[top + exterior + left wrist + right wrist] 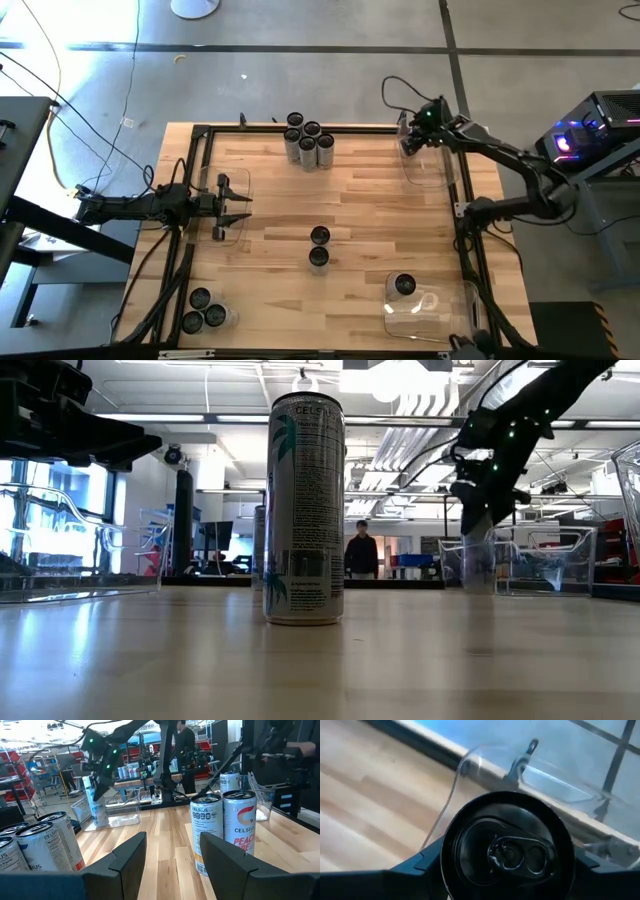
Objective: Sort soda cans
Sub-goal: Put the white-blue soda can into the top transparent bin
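Four clear bins [425, 310] sit near the corners of the wooden table [370, 210]. A person [361, 552] in dark clothes stands far back in the room.

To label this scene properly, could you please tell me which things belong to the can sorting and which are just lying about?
Job: cluster of five cans; two middle cans; three cans on the table at the left; single binned can; can in the right gripper; open left gripper; clear bins.
Lying about: white floor disc; lit electronics box; distant person.
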Robot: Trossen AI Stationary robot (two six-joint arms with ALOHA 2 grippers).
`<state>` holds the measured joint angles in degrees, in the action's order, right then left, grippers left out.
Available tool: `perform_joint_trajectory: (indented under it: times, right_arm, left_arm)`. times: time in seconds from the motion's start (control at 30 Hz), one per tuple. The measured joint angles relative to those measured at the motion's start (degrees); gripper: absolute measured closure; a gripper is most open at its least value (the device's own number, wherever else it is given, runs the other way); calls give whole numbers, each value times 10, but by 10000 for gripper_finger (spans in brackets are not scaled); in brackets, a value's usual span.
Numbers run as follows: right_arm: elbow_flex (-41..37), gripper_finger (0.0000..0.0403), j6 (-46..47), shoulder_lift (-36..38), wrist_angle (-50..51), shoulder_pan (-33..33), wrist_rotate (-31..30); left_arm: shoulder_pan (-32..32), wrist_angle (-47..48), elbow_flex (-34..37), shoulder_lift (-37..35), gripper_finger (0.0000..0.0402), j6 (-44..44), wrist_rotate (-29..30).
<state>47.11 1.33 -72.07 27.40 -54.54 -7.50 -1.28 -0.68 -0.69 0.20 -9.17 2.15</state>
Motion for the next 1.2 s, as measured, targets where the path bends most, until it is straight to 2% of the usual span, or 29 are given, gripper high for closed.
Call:
perform_joint_trajectory:
  times: [0.33, 0.53, 0.77, 1.03, 1.2]
  right_arm:
    - [0, 163, -1, -17, -58, -19, 10]
    - [-1, 99, 1, -17, -61, -21, 6]
    - [-1, 85, 1, -12, -63, -21, 3]
    - [22, 83, -1, 64, -59, -19, -17]
    - [26, 82, 10, 122, -50, 9, -14]
  left_arm:
    - [0, 0, 0, 0, 222, 0, 1]
    - [0, 0, 0, 0, 223, 0, 1]
    - [0, 0, 0, 0, 222, 0, 1]
    - [0, 0, 0, 0, 222, 0, 2]
    - [0, 0, 0, 0, 222, 0, 2]
